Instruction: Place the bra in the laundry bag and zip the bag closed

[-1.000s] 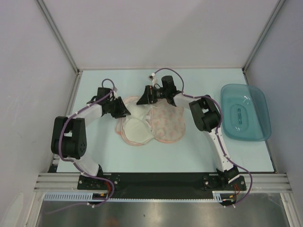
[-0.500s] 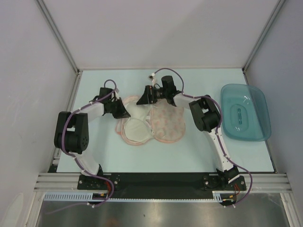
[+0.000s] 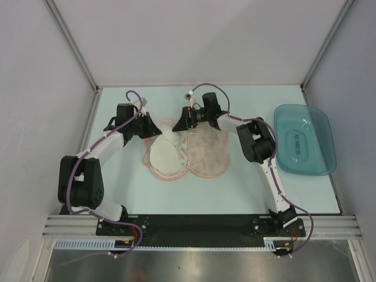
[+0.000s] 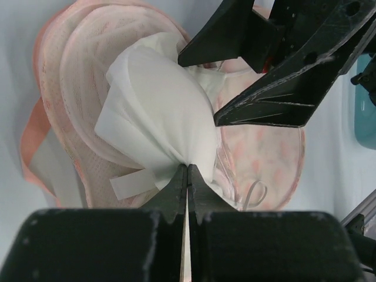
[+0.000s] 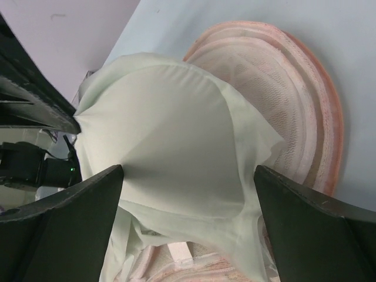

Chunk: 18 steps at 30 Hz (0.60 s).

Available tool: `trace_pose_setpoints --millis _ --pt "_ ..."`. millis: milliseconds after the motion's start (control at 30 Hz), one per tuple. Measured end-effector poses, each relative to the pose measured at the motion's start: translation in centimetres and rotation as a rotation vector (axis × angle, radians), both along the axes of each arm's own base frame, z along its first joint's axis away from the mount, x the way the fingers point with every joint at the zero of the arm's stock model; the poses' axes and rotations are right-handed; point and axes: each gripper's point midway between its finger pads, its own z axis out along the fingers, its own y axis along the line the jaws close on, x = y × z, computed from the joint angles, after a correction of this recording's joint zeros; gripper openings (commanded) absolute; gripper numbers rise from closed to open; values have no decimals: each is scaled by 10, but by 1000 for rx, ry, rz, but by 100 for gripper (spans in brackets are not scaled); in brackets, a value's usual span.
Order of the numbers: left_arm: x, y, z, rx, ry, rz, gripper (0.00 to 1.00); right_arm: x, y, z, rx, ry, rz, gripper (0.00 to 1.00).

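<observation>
Half done at best: bra point(image 4: 158, 111) sits bunched over one open lobe of the laundry bag point(image 4: 264, 147), not tucked in. Bag lies spread flat, zip not started.

Left gripper point(image 4: 187, 170) is clenched on a pinch of the bra's white cloth at its fingertips. Right gripper point(image 5: 188, 176) is spread wide, a finger on each side of the cup, grasping nothing.

Room: the grippers face each other closely over the bag. Open table point(image 3: 235, 188) lies behind both wrists; tray point(image 3: 305, 139) sits well apart, beyond the right arm.
</observation>
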Motion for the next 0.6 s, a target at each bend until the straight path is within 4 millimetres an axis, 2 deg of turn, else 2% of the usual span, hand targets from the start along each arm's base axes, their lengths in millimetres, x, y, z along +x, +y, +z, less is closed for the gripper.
trace_pose_setpoints --millis 300,600 --pt "-5 -8 -2 2 -18 -51 0 -2 0 13 43 -30 46 100" --pt "-13 -18 13 -5 -79 -94 0 0 1 30 102 -53 67 100"
